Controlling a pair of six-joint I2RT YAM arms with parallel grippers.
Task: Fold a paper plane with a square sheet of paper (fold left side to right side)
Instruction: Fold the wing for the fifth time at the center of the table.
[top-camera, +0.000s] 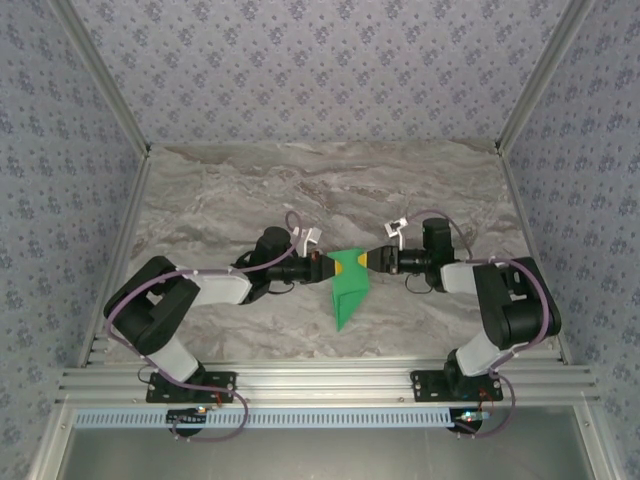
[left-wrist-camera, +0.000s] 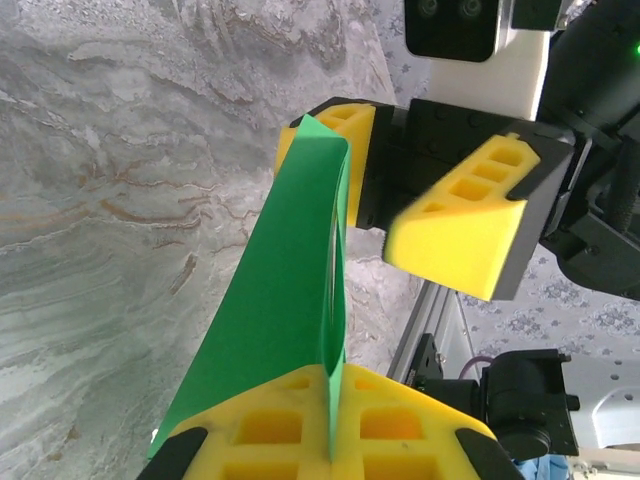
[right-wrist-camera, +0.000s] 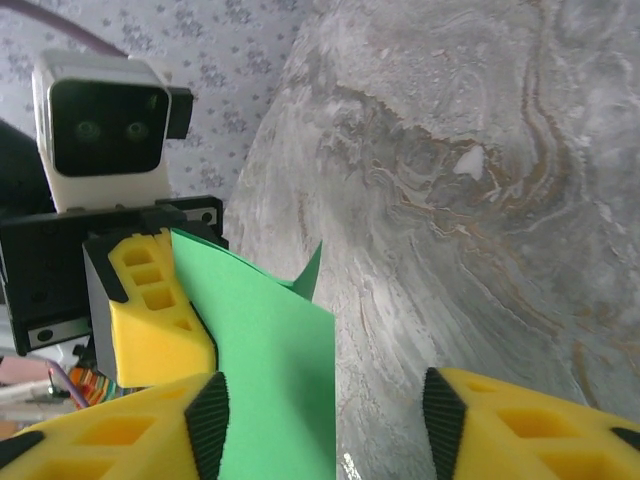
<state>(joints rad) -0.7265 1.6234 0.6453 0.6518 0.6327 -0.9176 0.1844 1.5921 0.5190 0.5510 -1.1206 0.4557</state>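
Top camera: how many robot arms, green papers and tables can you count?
arms: 2, left and right
green paper: 1
table: 1
Total: 4
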